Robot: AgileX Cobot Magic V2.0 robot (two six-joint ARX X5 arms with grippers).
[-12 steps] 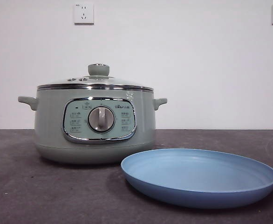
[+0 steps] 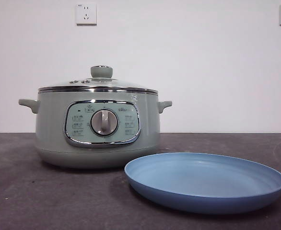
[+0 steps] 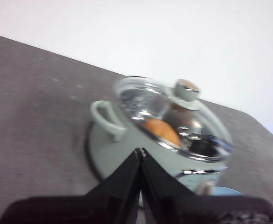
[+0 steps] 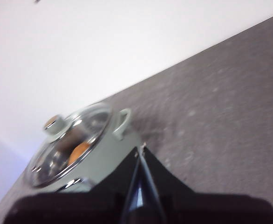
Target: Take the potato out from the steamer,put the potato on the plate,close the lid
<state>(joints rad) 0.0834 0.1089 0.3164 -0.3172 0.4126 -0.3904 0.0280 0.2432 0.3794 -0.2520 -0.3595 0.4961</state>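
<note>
The sage-green steamer point(image 2: 97, 127) stands on the dark table with its glass lid point(image 2: 98, 84) on, knob point(image 2: 101, 72) on top. The light-blue plate point(image 2: 205, 181) lies empty in front of it to the right. Through the lid I see the orange-brown potato point(image 3: 161, 130) inside the pot; it also shows in the right wrist view point(image 4: 78, 152). My left gripper point(image 3: 140, 151) is shut and empty, held above and to the side of the steamer point(image 3: 141, 140). My right gripper point(image 4: 141, 148) is shut and empty on the pot's other side point(image 4: 104, 154). Neither arm shows in the front view.
A white wall with two sockets point(image 2: 86, 14) stands behind the table. The dark table surface point(image 2: 44, 196) stretches left of the plate and in front of the steamer.
</note>
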